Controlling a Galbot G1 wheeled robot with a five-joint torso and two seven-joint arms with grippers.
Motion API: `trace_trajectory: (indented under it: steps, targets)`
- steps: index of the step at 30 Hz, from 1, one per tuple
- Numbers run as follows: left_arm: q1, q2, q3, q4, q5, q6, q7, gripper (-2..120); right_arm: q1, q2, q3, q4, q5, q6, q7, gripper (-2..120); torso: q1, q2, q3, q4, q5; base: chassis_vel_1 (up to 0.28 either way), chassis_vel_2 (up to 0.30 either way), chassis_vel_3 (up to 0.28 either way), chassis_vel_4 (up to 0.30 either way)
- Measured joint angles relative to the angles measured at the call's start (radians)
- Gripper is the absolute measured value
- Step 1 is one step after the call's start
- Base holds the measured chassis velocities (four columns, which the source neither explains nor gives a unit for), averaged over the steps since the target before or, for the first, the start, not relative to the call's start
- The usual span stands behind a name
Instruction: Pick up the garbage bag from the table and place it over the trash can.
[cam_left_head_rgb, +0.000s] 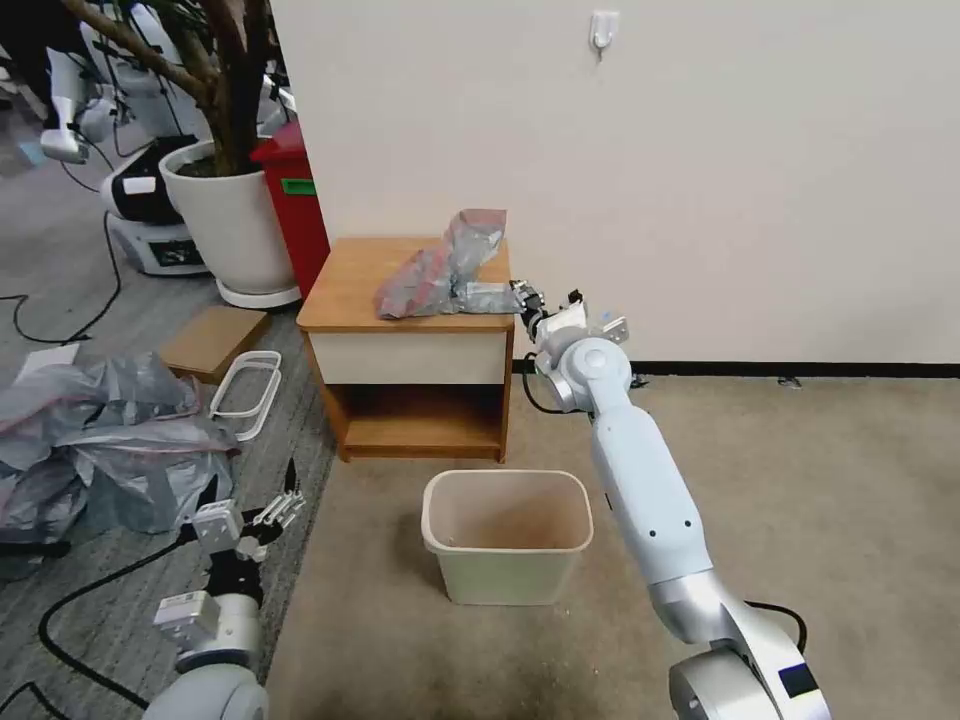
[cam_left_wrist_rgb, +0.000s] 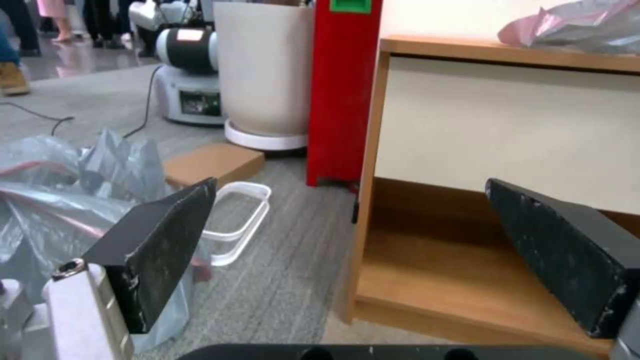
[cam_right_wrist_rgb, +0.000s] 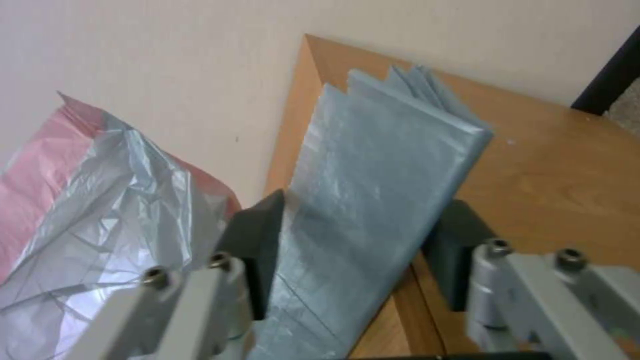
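The garbage bag (cam_left_head_rgb: 445, 275), crinkly grey plastic with a pink-red band, lies on the right half of the table (cam_left_head_rgb: 350, 280), partly propped against the wall. My right gripper (cam_left_head_rgb: 525, 297) is at the table's right edge. In the right wrist view it (cam_right_wrist_rgb: 360, 210) is half open and closing, its fingers straddling a flat folded grey strip of the bag (cam_right_wrist_rgb: 373, 165) on the wooden top (cam_right_wrist_rgb: 553, 165). The cream trash can (cam_left_head_rgb: 507, 585) stands open-topped on the carpet in front of the table. My left gripper (cam_left_head_rgb: 283, 497) hangs low at the left, open and holding nothing (cam_left_wrist_rgb: 352, 185).
A heap of grey bags (cam_left_head_rgb: 100, 440) lies on the floor at the left, beside white plastic frames (cam_left_head_rgb: 247, 393) and a cardboard piece (cam_left_head_rgb: 212, 340). A tall red bin (cam_left_head_rgb: 295, 210) and a white plant pot (cam_left_head_rgb: 235, 225) stand left of the table. The wall runs close behind.
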Motion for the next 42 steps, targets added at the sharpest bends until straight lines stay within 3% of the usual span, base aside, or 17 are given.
trace_trajectory:
  steps: [10,12,26,29,33,42]
  targets:
    - [0.002,-0.008,0.002,0.011,0.021,-0.008,-0.002,100,-0.001,0.000,0.001,-0.010,-0.020,0.016,-0.019,13,0.000,0.000,0.000,0.0000,0.0000,0.000,0.000,0.000,0.000]
    - [0.002,-0.012,0.004,0.014,0.025,-0.012,-0.002,100,-0.003,0.000,0.001,-0.011,-0.029,0.021,-0.026,2,0.000,0.000,0.000,0.0000,0.0000,0.000,0.000,0.000,0.000]
    - [0.006,-0.024,0.005,0.030,0.034,-0.029,-0.002,100,-0.055,-0.042,-0.018,0.054,-0.052,0.046,-0.030,0,0.000,0.000,0.000,0.0003,0.0000,0.000,0.000,0.000,0.000]
    - [0.005,-0.024,0.007,0.034,0.035,-0.032,-0.002,100,-0.096,-0.073,-0.034,0.107,-0.051,0.045,-0.020,0,0.000,0.000,0.000,0.0001,0.0001,0.000,0.000,0.000,0.000]
    - [-0.007,-0.019,0.008,0.046,0.035,-0.033,-0.006,100,-0.212,-0.133,-0.062,0.292,-0.036,0.037,0.019,0,0.000,0.000,0.000,0.0000,0.0003,0.000,0.000,0.000,0.000]
    - [-0.018,-0.020,0.020,0.057,0.037,-0.037,-0.008,100,-0.490,-0.171,-0.118,0.605,-0.031,0.010,0.102,0,0.000,0.000,0.000,0.0000,0.0000,0.000,0.000,0.000,0.000]
